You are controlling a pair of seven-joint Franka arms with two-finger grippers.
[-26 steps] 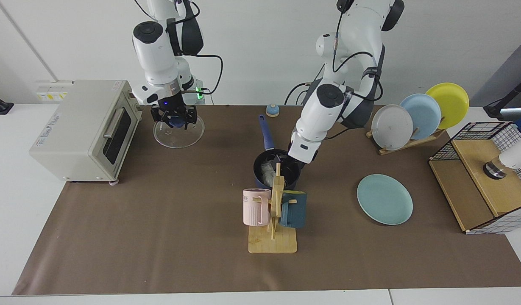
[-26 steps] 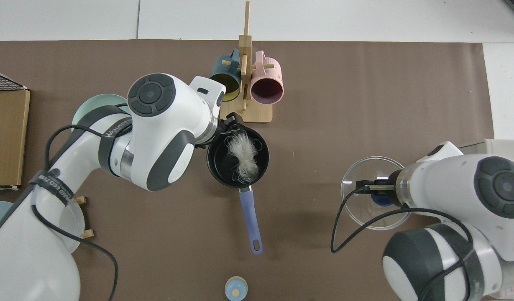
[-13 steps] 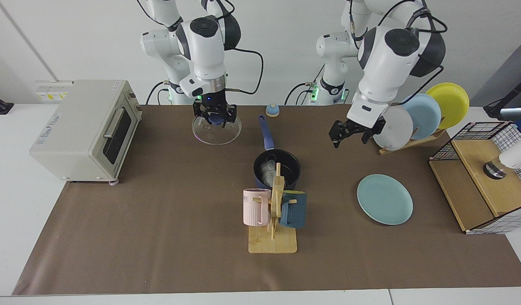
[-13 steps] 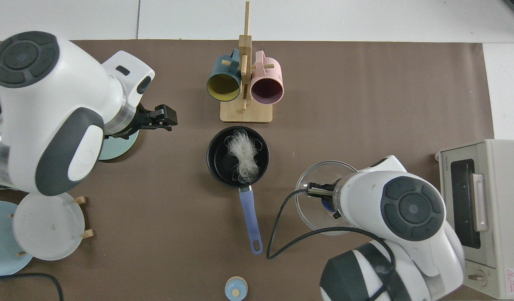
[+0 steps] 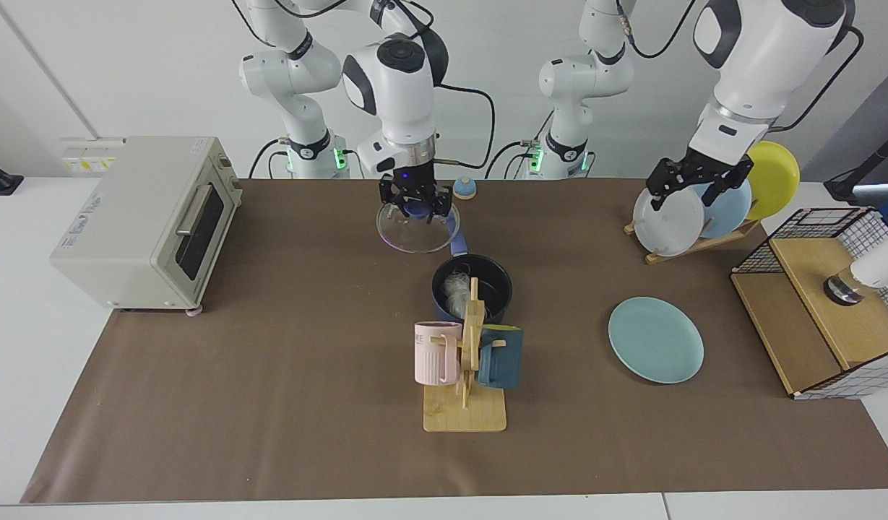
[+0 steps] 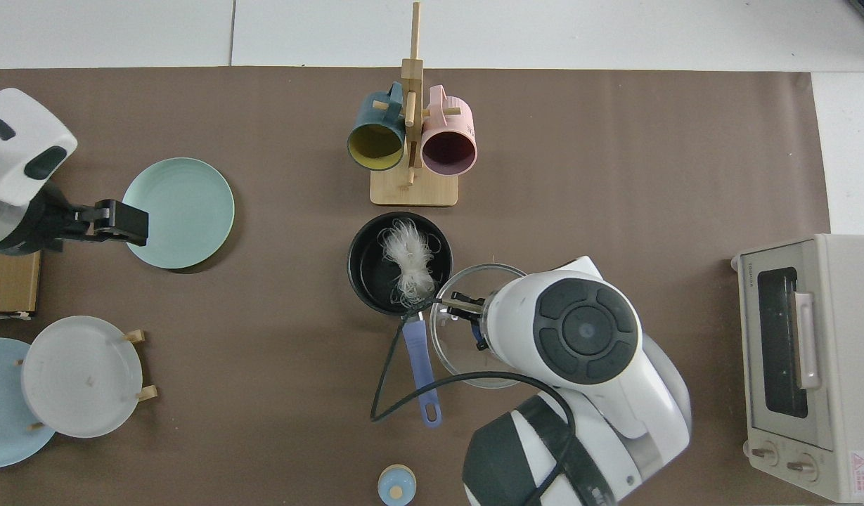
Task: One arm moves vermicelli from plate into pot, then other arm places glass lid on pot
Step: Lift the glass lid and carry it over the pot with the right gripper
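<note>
The right gripper [image 5: 415, 204] has its fingers closed on the blue knob of the glass lid [image 5: 417, 231], and the lid hangs beneath it, clear of the brown mat. In the facing view the lid sits near the mat's far edge, over the long blue handle of the pot [image 5: 472, 290]. In the top view the lid's [image 6: 467, 330] rim overlaps the pot's [image 6: 375, 274] rim on the handle side, but the lid does not cover the pot's opening. The right arm drops from its base at the far edge, elbow high, with its wrist pointing straight down.

The vermicelli [image 6: 408, 263] lies inside the pot as a pale wispy bundle against the black interior. The pot stands near the mat's middle, just behind a wooden mug rack [image 5: 467, 375] that holds a pink mug [image 5: 436, 352] and a dark teal mug [image 5: 500, 357].

The left gripper [image 5: 696, 184] is held high with its jaws apart and nothing between them. In the facing view it is in front of the white plate [image 5: 667, 217] in a plate rack [image 5: 693, 245] near the mat's far corner. The left arm is raised, bent and still moving away from the pot. The teal-green plate [image 5: 655, 339] lies bare on the mat, well apart from the pot. A toaster oven [image 5: 144, 220] stands at the opposite end of the table.
</note>
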